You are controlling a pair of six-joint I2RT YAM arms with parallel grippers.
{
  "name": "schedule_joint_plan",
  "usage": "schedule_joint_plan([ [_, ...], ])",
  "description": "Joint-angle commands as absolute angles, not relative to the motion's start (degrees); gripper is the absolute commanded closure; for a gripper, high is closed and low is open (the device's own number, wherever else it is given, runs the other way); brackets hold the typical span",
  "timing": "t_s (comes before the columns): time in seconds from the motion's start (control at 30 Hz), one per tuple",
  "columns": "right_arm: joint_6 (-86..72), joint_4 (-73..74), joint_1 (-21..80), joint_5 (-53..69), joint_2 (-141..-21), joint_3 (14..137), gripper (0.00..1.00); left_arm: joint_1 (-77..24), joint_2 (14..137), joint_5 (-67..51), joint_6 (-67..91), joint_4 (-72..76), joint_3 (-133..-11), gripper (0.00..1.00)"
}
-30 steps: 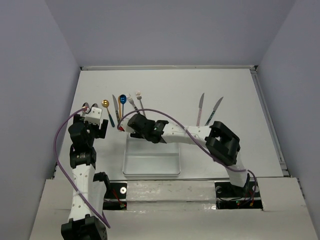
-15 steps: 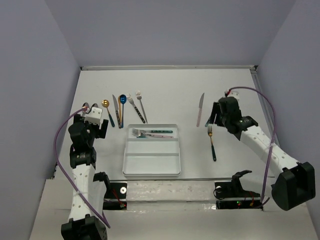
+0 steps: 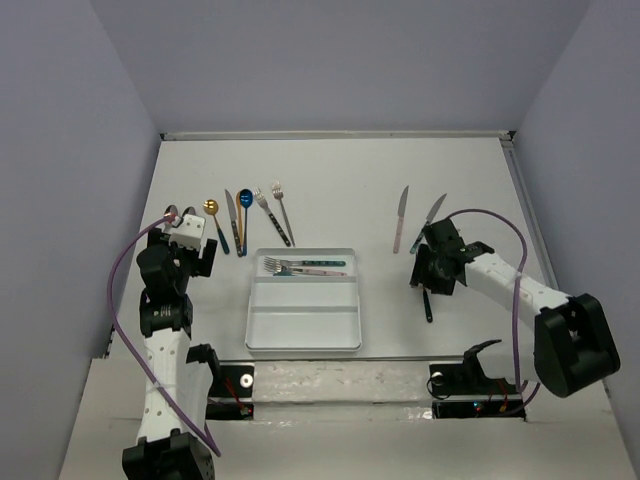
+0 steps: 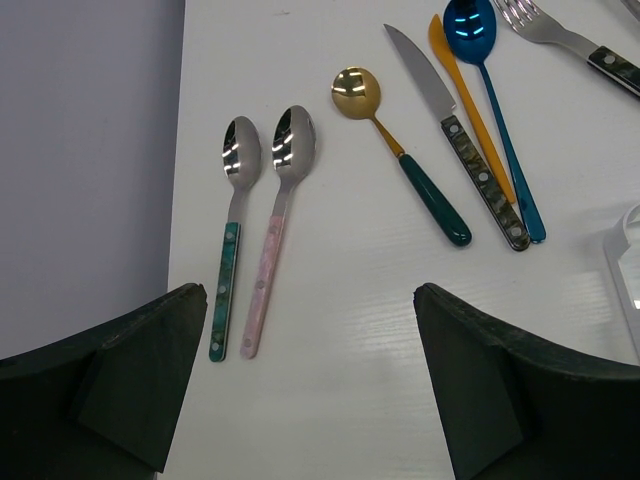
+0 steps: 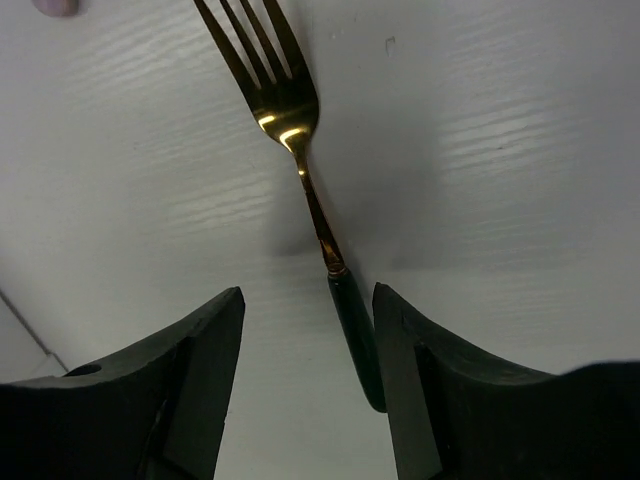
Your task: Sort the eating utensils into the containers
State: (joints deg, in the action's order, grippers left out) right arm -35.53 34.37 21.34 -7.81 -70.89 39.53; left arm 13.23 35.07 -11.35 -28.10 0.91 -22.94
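Observation:
A gold fork with a dark green handle [image 5: 352,330] lies on the table right of the white tray [image 3: 303,335]; its handle end shows in the top view [image 3: 428,306]. My right gripper [image 3: 432,272] is low over it, open, and its fingers [image 5: 195,385] straddle the handle without closing on it. Two forks [image 3: 305,266] lie in the tray's far compartment. My left gripper [image 4: 310,400] is open and empty, near a teal-handled spoon [image 4: 230,250] and a pink-handled spoon [image 4: 272,235].
A gold spoon [image 3: 212,210], a knife [image 3: 232,215], a blue spoon [image 3: 245,203] and two forks [image 3: 275,210] lie behind the tray's left end. Two knives [image 3: 402,215] lie just behind my right gripper. The tray's middle and near compartments hold nothing.
My right arm left the tray's far compartment, swung out to the right, then came down over the gold fork. The left arm has not moved.

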Motion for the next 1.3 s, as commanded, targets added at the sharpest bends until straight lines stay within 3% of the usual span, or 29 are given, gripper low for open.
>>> schedule_joint_plan([
  [0.0, -36.65, 33.75, 21.45, -4.14, -76.62, 40.43, 0.42, 13.36, 33.49, -11.69, -28.56, 3.69, -22.24, 0.01],
  [0.23, -36.04, 34.72, 21.45, -0.71, -79.62, 39.81, 0.5, 13.36, 32.7, -11.16, -28.13, 3.52, -22.06, 0.01],
  [0.27, -35.6, 34.46, 21.45, -0.44, -80.24, 39.9, 0.55, 13.36, 32.7, -11.16, -28.04, 3.52, -22.06, 0.01],
  [0.37, -33.14, 32.87, 21.45, 5.7, -83.49, 40.08, 0.9, 13.36, 32.61, -10.99, -27.95, 3.52, -22.15, 0.01],
  [0.43, -32.7, 32.87, 21.45, 6.5, -85.51, 40.6, 0.99, 13.36, 32.7, -10.99, -27.86, 3.52, -22.24, 0.01],
  [0.87, -33.58, 34.18, 29.26, -1.82, -76.91, 42.01, 1.0, 13.45, 32.96, -10.37, -27.51, 3.78, -22.15, 0.01],
  [1.17, -30.42, 35.86, 40.16, -14.67, -69.26, 51.14, 1.0, 13.45, 33.05, -9.58, -27.16, 3.96, -22.24, 0.01],
  [1.27, -22.97, 34.72, 45.95, -20.11, -71.88, 58.76, 1.0, 13.36, 33.4, -9.75, -27.16, 3.96, -22.32, 0.01],
])
